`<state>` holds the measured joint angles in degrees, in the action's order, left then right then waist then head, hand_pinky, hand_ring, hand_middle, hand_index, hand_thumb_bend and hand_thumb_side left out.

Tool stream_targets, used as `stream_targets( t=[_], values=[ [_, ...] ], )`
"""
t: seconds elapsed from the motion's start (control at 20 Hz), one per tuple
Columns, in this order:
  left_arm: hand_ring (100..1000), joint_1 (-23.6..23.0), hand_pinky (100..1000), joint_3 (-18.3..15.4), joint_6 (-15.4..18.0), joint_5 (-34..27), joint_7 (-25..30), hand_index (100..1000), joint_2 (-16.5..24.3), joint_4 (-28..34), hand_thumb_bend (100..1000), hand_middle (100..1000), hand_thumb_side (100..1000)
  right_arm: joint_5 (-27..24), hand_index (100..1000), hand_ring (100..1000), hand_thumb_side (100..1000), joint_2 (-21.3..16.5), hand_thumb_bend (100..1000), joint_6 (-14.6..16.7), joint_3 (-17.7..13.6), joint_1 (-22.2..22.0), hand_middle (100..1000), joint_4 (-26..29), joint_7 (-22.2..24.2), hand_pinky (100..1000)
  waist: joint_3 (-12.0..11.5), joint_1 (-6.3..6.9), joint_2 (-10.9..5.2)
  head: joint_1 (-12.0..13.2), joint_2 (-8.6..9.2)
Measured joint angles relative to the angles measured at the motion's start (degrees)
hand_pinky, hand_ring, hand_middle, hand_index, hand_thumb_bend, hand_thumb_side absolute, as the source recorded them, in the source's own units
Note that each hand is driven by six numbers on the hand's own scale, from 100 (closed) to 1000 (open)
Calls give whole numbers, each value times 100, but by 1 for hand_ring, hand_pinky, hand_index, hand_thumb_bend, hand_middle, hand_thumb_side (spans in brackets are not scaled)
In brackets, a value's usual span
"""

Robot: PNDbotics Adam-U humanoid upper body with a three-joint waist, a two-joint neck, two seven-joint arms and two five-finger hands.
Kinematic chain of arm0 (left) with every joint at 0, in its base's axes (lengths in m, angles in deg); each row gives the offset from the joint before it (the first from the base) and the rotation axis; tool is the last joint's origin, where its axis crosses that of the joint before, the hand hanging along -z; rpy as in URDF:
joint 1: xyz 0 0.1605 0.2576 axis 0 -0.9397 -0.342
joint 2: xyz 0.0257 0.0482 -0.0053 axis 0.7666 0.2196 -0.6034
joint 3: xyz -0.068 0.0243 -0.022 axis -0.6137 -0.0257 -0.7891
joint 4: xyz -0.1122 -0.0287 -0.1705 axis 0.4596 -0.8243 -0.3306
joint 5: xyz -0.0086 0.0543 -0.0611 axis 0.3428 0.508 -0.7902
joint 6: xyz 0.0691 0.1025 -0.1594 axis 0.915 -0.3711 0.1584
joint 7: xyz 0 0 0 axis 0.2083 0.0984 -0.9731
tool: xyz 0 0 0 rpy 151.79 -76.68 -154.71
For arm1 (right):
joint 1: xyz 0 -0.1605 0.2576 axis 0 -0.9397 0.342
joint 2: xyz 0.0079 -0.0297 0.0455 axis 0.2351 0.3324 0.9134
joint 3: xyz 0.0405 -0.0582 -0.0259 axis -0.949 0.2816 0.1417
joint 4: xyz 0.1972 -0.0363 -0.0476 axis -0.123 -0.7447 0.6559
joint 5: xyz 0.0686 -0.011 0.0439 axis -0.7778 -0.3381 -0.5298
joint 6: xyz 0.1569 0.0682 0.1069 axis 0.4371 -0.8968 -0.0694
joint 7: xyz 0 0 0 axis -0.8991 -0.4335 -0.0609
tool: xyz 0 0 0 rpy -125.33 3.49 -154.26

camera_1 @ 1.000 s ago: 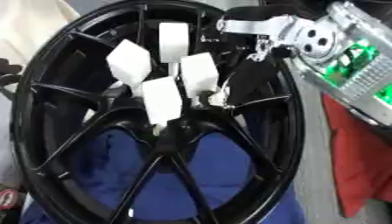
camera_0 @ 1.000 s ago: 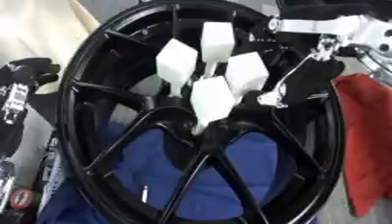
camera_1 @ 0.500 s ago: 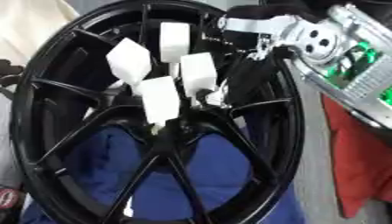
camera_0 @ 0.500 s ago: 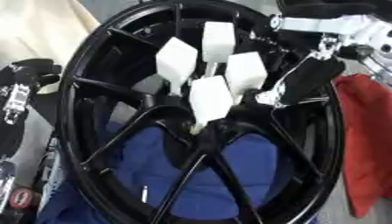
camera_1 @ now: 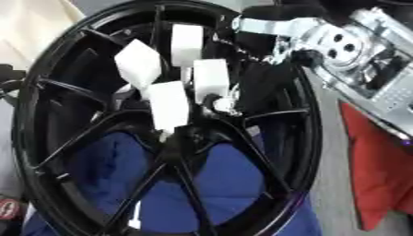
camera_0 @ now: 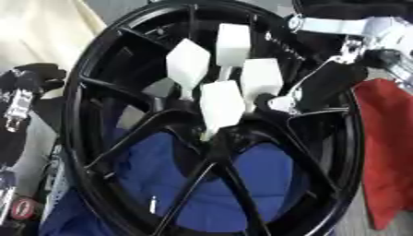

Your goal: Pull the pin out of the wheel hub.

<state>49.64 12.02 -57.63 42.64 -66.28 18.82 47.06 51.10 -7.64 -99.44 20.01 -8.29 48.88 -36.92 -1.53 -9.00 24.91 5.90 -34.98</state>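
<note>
Pin [camera_0: 221,105] upright in hub [camera_0: 222,140]

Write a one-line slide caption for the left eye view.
Robot's right hand reaches into a black wheel beside four white pins at its hub.

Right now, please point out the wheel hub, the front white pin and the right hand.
wheel hub [camera_0: 222,138], left eye view, black centre.
front white pin [camera_0: 221,103], left eye view, flat head.
right hand [camera_0: 284,103], left eye view, fingertip.
</note>
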Motion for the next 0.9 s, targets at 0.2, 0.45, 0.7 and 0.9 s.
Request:
stream_targets(
  t=[0.2, 0.45, 0.7, 0.9],
  values=[
    [806, 0, 832, 0, -2, 0, 22, 752, 0, 0, 100, 634, 722, -74, 174, 525, 222, -13, 396, -32, -11, 13, 115, 115, -61, 562, 0, -6, -1, 0, 5],
    [807, 0, 833, 0, 0, 0, 40, 750, 0, 0, 100, 635, 721, -76, 144, 459, 272, -60, 443, -56, -54, 27, 100, 204, -75, 526, 3, -18, -1, 5, 6],
    [808, 0, 834, 0, -4, 0, 68, 750, 0, 0, 100, 636, 719, -61, 141, 454, 299, -119, 445, -89, -90, 41, 100, 314, -26, 527, 19, -28, -6, 14, 6],
    [808, -1, 834, 0, -2, -2, 91, 750, 0, 0, 100, 638, 719, 5, 141, 447, 349, -204, 448, -105, -163, 43, 100, 481, 84, 534, 44, -30, -21, 50, 6]
  ],
)
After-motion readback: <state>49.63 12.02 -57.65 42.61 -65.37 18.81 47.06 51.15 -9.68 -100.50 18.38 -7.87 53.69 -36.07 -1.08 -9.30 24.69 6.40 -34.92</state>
